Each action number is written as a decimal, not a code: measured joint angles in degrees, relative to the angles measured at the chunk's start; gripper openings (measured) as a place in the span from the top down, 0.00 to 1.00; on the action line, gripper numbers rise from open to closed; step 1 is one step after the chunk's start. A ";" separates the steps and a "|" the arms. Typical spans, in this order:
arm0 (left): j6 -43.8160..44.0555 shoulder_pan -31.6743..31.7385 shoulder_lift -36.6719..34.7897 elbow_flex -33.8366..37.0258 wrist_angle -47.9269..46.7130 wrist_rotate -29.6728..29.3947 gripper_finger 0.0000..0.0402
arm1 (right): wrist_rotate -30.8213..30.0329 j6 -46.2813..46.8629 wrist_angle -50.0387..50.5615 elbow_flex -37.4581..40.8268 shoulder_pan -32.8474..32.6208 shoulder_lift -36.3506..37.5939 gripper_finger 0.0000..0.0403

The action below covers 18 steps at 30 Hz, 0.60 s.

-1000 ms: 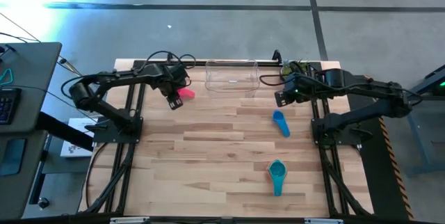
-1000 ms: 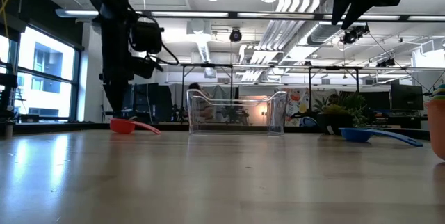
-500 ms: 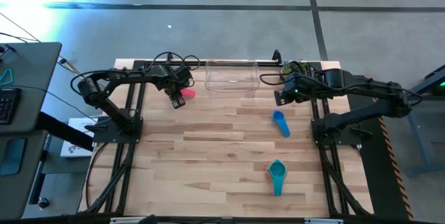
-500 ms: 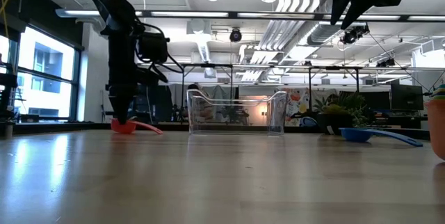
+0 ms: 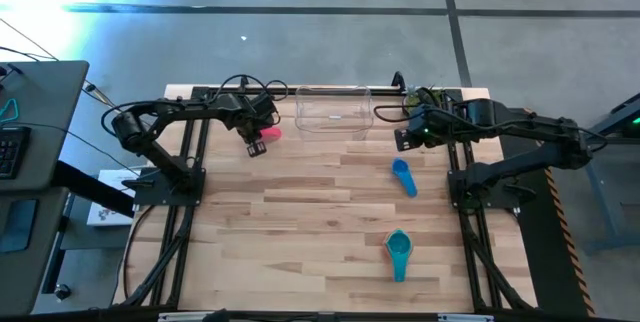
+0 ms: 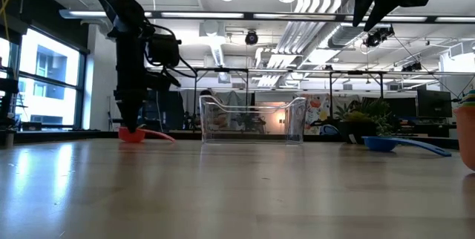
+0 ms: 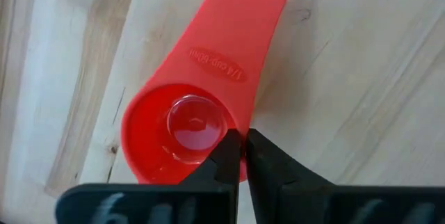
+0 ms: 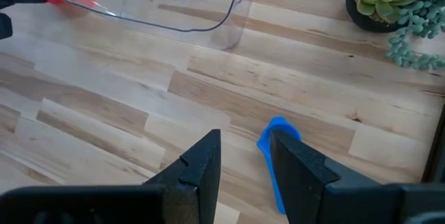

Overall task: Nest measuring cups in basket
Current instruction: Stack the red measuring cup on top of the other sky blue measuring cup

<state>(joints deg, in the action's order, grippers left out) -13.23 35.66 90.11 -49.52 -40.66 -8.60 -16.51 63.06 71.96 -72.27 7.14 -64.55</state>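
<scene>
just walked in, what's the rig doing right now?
The left gripper is down at the table's far left, shut on the rim of the red measuring cup, left of the clear basket. The right gripper hangs open above the table near the blue cup. The teal cup lies nearer the front. Basket looks empty.

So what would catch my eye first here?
Probably the left end effector, shut on the rim of the red measuring cup lying on the table left of the clear basket. Then the blue cup and teal cup lying on the right side.
</scene>
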 joint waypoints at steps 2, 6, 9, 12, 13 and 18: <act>-0.39 0.00 0.00 0.00 -0.02 0.00 0.98 | -0.01 0.34 0.00 0.00 0.00 -0.01 0.71; -0.62 -0.30 -0.02 -0.02 -0.34 0.21 0.99 | -0.04 1.17 0.00 0.00 0.00 0.01 0.71; -2.06 -1.09 -0.77 -0.02 -2.10 0.53 0.99 | -0.02 1.66 -0.03 0.00 0.00 0.00 0.71; -2.90 -2.67 -2.07 0.00 -3.56 0.71 0.99 | 0.12 3.49 -0.33 0.00 0.00 -0.01 0.71; -2.93 -3.24 -2.93 0.00 -4.15 0.73 0.99 | 0.32 4.00 -0.45 0.00 0.00 -0.01 0.71; -3.01 -7.34 -7.03 -0.90 -7.07 0.67 1.00 | 0.86 4.52 -3.38 0.00 -0.50 -0.01 0.71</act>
<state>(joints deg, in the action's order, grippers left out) -16.24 28.31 83.08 -50.41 -47.74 -7.93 -15.66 67.58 68.58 -72.27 6.64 -64.55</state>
